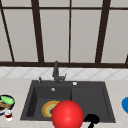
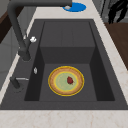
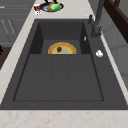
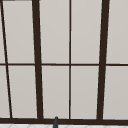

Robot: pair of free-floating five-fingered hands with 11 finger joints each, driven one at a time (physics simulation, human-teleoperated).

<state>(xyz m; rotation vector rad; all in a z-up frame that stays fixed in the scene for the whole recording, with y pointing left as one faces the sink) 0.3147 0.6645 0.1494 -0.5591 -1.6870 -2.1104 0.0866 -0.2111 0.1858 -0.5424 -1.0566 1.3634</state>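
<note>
Right hand (image 1: 91,120): black, at 5 o'clock in the front view, fingers loose and spread, holding nothing; hangs before the counter edge in the left side view (image 2: 117,10).
Glossy red ball (image 1: 67,114): just beside the hand, towards 10 o'clock; contact cannot be told; round, no long axis.
Round yellow-rimmed plate (image 2: 66,80): flat in the dark sink's (image 2: 32,82) basin, beyond the ball.
Nearer hand: right.

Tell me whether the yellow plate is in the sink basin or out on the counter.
In. The yellow plate lies flat on the sink basin's floor.
</note>
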